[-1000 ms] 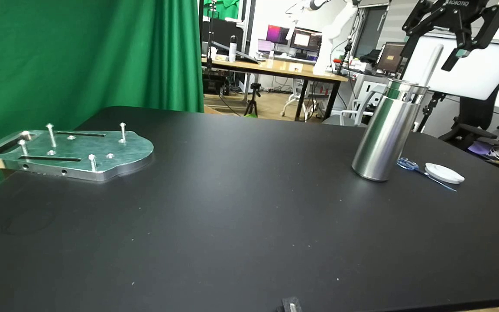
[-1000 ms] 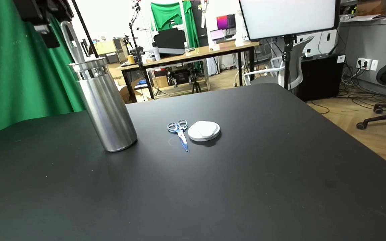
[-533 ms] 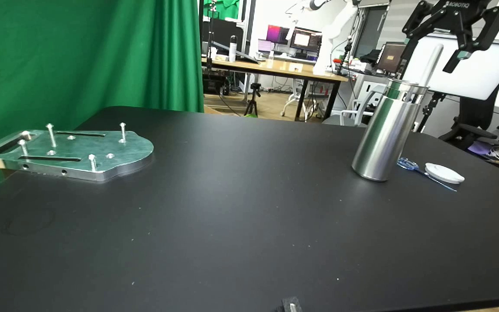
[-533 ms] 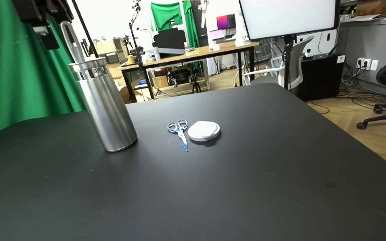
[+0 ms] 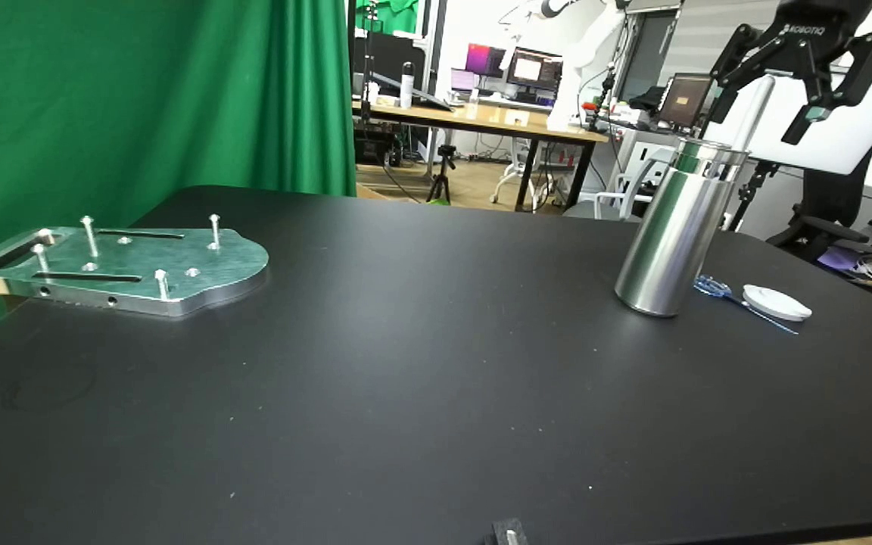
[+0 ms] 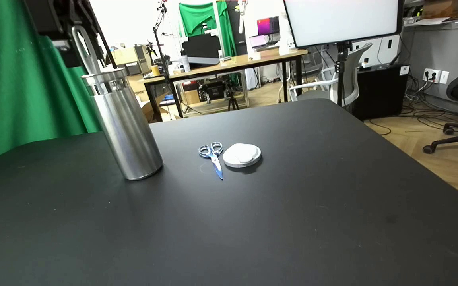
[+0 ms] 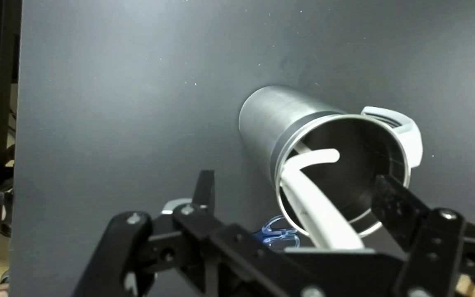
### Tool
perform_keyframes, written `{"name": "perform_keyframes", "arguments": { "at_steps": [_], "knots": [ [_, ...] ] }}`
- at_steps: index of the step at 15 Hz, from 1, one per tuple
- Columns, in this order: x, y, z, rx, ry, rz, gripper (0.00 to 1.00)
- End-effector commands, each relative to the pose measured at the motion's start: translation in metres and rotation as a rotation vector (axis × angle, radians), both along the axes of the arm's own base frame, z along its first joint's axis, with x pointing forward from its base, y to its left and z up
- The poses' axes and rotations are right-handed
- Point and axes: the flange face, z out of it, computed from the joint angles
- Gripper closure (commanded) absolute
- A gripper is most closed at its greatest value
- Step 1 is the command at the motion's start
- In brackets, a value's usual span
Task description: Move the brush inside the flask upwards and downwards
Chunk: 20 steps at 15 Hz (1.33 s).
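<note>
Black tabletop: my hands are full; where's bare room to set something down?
Bare: between the pegged metal plate and the flask; also between the white disc and the table edge. Crowded: flask, scissors and disc close together, open gripper above the flask.

Robotics laboratory, as I see it remotely. In an exterior view: a white jointed robot arm (image 5: 590,49), a black-legged, wood-topped workbench (image 5: 493,119), a lit rectangular computer monitor (image 5: 534,70), a small black tripod (image 5: 442,177) and a draped green fabric curtain (image 5: 201,98).
</note>
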Motion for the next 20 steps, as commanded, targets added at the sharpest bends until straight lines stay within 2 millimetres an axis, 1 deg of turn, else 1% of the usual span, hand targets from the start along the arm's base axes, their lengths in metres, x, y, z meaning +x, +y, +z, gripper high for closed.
{"name": "perform_keyframes", "arguments": {
  "at_steps": [1, 9, 10, 11, 12, 13, 14, 18, 20],
  "knots": [
    [0.01, -0.007, 0.004, -0.007, 0.011, -0.016, 0.34],
    [0.013, -0.01, 0.007, -0.004, 0.015, -0.027, 0.89],
    [0.013, -0.01, 0.009, -0.003, 0.019, -0.027, 0.95],
    [0.012, -0.01, 0.013, -0.003, 0.022, -0.029, 0.99],
    [0.011, -0.01, 0.018, -0.006, 0.022, -0.031, 1.0],
    [0.011, -0.01, 0.023, -0.011, 0.019, -0.031, 0.97],
    [0.011, -0.009, 0.028, -0.017, 0.015, -0.03, 0.96],
    [0.007, -0.005, 0.059, -0.055, -0.004, -0.015, 0.96],
    [0.003, -0.001, 0.079, -0.07, -0.011, -0.001, 0.96]
  ]
}}
